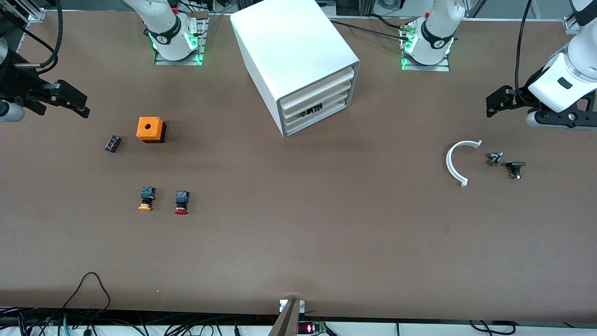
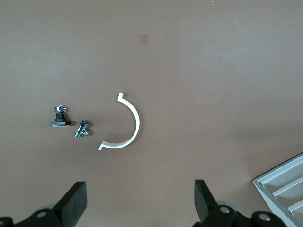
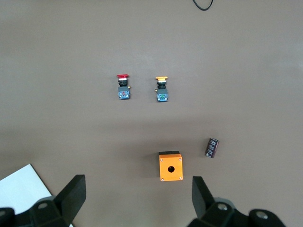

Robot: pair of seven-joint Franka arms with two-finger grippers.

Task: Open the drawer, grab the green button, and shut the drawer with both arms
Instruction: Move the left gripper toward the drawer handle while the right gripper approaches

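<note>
Front view: the drawer (image 1: 319, 106) is seen shut in the white cabinet (image 1: 295, 60) mid-desk; something small and dark shows through its slot, but the button cannot be made out. The left tool (image 1: 495, 101), fingers apart, is held over the white curved clip (image 1: 454, 161). The right tool (image 1: 70, 101), fingers apart, is held near the orange box (image 1: 150, 129).

no readable text, labels or numbers

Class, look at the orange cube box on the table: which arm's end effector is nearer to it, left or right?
Right. The right end effector hovers open close by the orange cube box. The left end effector hangs open at the left arm's end of the table, over the white curved clip.
</note>
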